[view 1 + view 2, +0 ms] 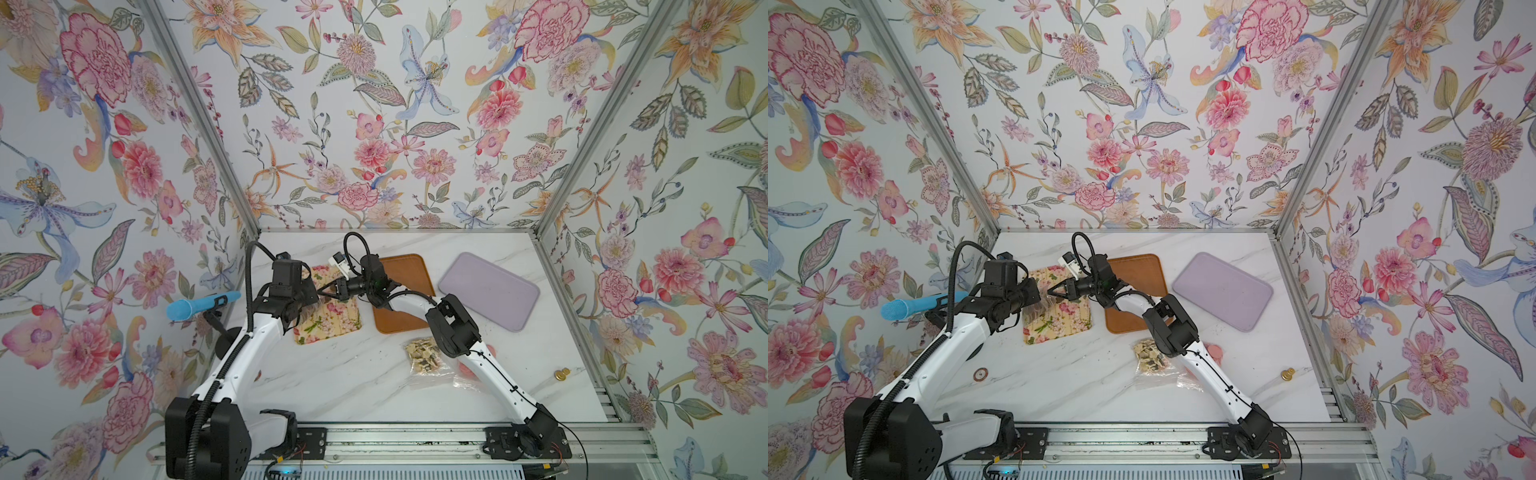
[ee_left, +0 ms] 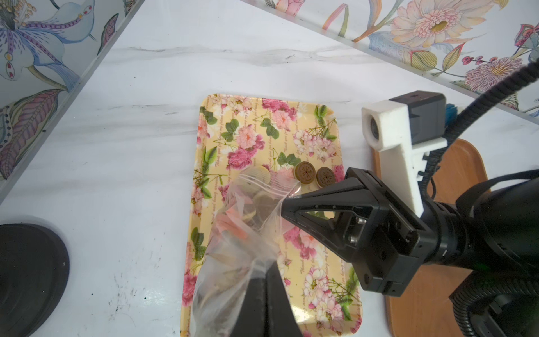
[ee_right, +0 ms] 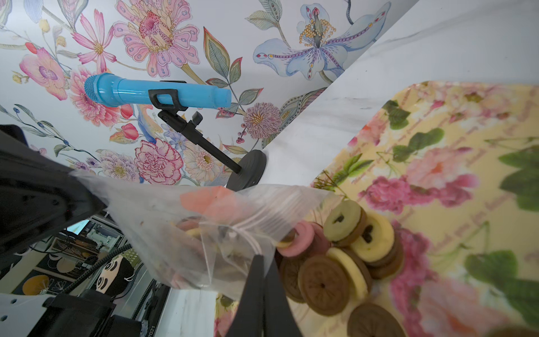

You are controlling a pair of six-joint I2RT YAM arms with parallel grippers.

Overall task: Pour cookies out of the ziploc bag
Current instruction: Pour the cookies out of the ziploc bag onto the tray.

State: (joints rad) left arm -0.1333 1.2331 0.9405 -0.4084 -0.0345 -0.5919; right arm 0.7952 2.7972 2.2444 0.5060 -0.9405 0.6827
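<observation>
A clear ziploc bag (image 2: 242, 233) hangs over the yellow floral tray (image 2: 320, 291), mouth down toward it. My left gripper (image 2: 267, 268) is shut on one end of the bag. My right gripper (image 3: 261, 259) is shut on the bag (image 3: 189, 227) near its zip edge, and its black fingers (image 2: 309, 201) show in the left wrist view. Round cookies (image 3: 323, 284), dark brown, beige and pink, lie heaped on the tray just below the mouth. More cookies and pink pieces remain inside the bag. In a top view the right gripper (image 1: 1054, 291) sits over the floral tray (image 1: 1059, 324).
A second clear bag of small beige and dark star cookies (image 1: 424, 353) lies by the right arm. A brown tray (image 1: 405, 274) and a lilac tray (image 1: 490, 291) sit to the right. A blue microphone on a stand (image 1: 203, 305) is at the left wall. A gold knob (image 1: 561, 374) lies far right.
</observation>
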